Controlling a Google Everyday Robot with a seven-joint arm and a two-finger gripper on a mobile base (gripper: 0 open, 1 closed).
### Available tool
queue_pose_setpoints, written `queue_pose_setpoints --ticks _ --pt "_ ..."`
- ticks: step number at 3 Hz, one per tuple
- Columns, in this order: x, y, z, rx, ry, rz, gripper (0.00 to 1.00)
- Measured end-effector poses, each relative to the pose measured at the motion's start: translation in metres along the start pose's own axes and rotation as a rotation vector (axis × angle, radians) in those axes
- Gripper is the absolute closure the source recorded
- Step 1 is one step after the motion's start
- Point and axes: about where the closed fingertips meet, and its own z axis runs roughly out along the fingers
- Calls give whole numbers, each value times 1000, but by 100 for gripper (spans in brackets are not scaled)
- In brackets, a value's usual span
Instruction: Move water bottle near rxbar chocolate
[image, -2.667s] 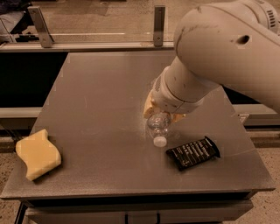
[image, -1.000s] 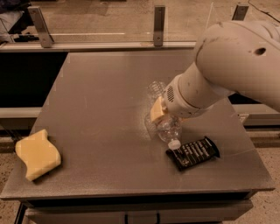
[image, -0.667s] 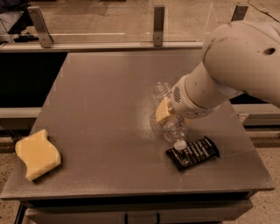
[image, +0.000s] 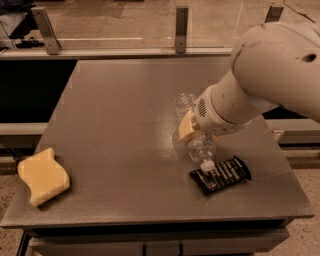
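The water bottle (image: 199, 145) is a small clear ribbed bottle. It lies tilted on the grey table (image: 120, 125), its white cap (image: 207, 165) pointing at the front right and touching or almost touching the rxbar chocolate (image: 220, 175). The bar is flat, in a black wrapper with white lettering, at the table's front right. My gripper (image: 189, 126) sits at the bottle's middle, mostly hidden by my bulky white arm (image: 260, 75); one yellowish finger pad (image: 186, 126) shows against the bottle's left side.
A wavy yellow sponge (image: 42, 176) lies at the table's front left corner. A rail with metal posts (image: 182, 22) runs along the far edge. The table's right edge is a short way to the right of the bar.
My arm and the bottle have moved right and toward the front. The bottle's cap now lies right by the black bar.
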Motion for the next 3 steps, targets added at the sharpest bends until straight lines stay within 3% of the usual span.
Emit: queue_pose_setpoints --ticks 1,2,3 --pt "0 -1 -2 -2 3 -2 12" --pt "0 -2 -3 -3 6 -4 0" --pt "0 -2 -3 -3 6 -4 0"
